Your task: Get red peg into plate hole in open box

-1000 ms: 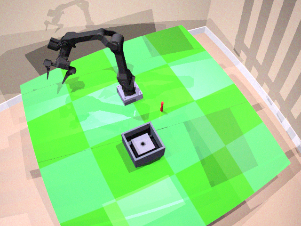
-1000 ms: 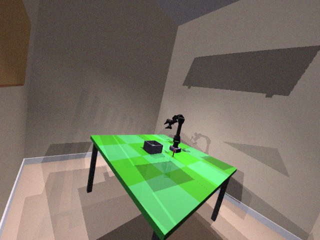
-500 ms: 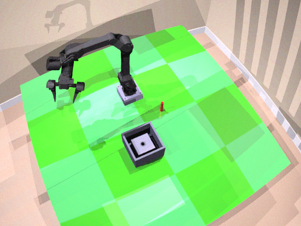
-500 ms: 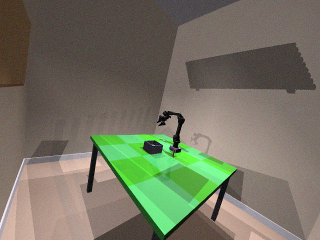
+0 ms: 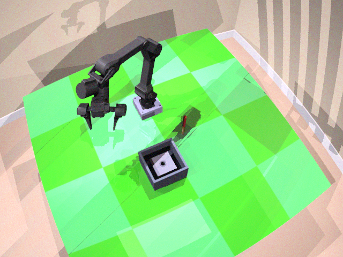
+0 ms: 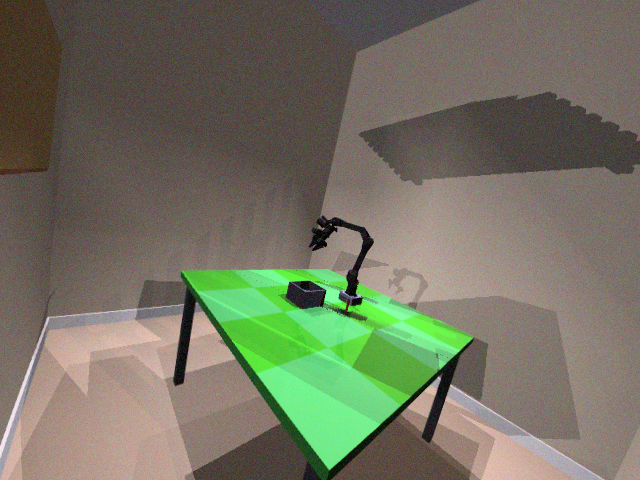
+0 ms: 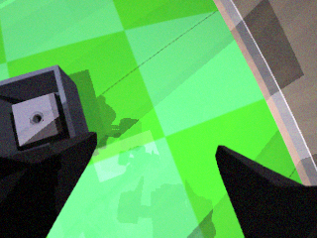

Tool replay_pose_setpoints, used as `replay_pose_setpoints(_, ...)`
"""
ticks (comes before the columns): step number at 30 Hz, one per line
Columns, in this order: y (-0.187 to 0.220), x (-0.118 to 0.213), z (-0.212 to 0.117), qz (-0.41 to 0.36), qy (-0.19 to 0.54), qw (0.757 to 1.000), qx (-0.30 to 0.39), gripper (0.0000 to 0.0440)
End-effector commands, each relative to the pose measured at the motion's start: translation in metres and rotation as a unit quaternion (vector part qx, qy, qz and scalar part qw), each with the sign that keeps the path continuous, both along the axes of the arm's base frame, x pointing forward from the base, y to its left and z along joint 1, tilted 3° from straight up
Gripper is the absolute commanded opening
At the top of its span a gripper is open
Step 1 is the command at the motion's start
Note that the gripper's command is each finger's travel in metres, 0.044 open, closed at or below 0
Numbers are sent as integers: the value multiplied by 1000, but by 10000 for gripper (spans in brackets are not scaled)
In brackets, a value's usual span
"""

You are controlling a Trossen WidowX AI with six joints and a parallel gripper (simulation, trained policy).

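On the green checkered table (image 5: 230, 176) (image 6: 330, 356) (image 7: 198, 74), whose dark legs only the exterior view shows; black jointed arm (image 5: 124, 55) (image 6: 356, 258) raised; dark grey open square box (image 5: 184, 163) (image 6: 306, 295) (image 7: 74, 99), its pale holed plate (image 5: 169, 168) (image 7: 47, 106) visible in top and wrist views; black gripper (image 5: 102, 129) (image 6: 314, 248) (image 7: 158, 144) wide open, nothing held; slim red peg (image 5: 184, 121) (image 6: 347, 305) upright outside box, out of wrist view.

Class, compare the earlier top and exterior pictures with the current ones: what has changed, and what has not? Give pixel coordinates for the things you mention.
In the top view, the hand (image 5: 102, 129) (image 6: 314, 248) (image 7: 158, 144) has swung rightward and down the picture, nearer the box (image 5: 171, 178) (image 6: 303, 298) (image 7: 74, 104). Nothing was taken hold of or let go. The hand is open as before; the red peg (image 5: 184, 121) (image 6: 347, 305) and box stayed put.
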State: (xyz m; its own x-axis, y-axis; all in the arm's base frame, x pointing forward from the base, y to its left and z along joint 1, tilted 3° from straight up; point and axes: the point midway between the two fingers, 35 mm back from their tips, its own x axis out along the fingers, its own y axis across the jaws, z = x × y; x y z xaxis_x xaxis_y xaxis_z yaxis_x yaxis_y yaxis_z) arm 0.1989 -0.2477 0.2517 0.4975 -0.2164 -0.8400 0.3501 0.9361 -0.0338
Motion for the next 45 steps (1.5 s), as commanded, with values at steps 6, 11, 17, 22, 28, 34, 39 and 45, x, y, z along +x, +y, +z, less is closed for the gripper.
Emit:
replay_pose_setpoints(6,82,33,-1,-45,18,996,71,440)
replay_pose_setpoints(11,125,38,-5,-73,32,991,104,440)
replay_pose_setpoints(17,171,34,-12,-109,53,983,137,440)
replay_pose_setpoints(22,204,26,-22,-139,74,975,157,440)
replay_pose_setpoints(28,238,13,-37,-175,101,964,171,440)
replay_pose_setpoints(34,266,-1,-55,-207,127,954,174,440)
replay_pose_setpoints(39,286,-12,-73,-232,146,946,171,440)
replay_pose_setpoints(45,308,-25,-97,-260,164,938,163,440)
